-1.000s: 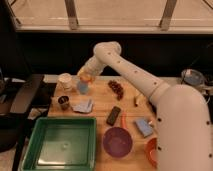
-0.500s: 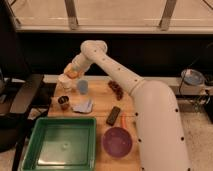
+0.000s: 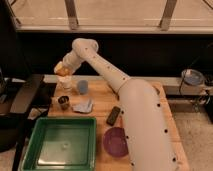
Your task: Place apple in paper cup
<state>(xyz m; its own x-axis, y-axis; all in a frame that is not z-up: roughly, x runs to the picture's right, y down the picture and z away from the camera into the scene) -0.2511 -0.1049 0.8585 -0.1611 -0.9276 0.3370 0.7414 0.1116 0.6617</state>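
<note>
The apple, small and orange-yellow, is held in my gripper at the far left of the wooden table. The gripper is shut on it, right above the paper cup, a short cream cup at the table's back left. The gripper partly hides the cup's rim. I cannot tell whether the apple touches the cup.
A light blue cup stands right of the paper cup, with a small dark metal cup in front. Nearby are a blue-grey cloth, a black flat object, a purple bowl and a green tray. The arm spans the table's right half.
The gripper with the apple has swung left, from above the light blue cup to right above the paper cup.
</note>
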